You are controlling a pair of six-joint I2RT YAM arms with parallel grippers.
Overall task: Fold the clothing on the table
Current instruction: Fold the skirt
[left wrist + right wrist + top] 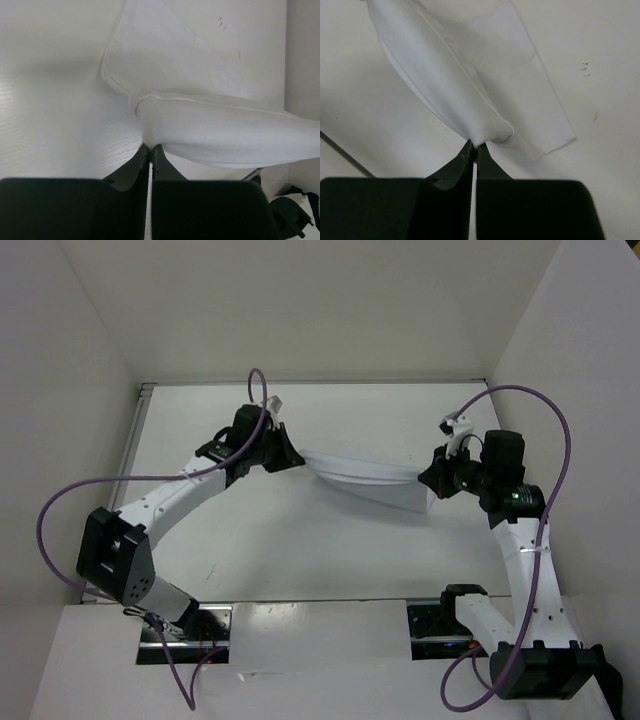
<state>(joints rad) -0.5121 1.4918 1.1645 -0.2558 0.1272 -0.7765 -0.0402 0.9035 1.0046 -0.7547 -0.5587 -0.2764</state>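
Observation:
The clothing [365, 478], a thin white garment, hangs stretched between my two grippers above the table [300, 550]. My left gripper [290, 457] is shut on its left end. In the left wrist view the black fingertips of the left gripper [150, 148] pinch a bunched fold of the clothing [210, 130], which sags away to the right. My right gripper [430, 480] is shut on the right end. The right wrist view has the right gripper [475, 145] clamped on a rolled edge of the clothing [470, 85], and a flat flap hangs below toward the tabletop.
White walls [60, 390] close in the table on the left, back and right. A metal strip [140, 430] runs along the left edge. Purple cables [545, 420] loop above both arms. The arm bases [185, 635] sit at the near edge.

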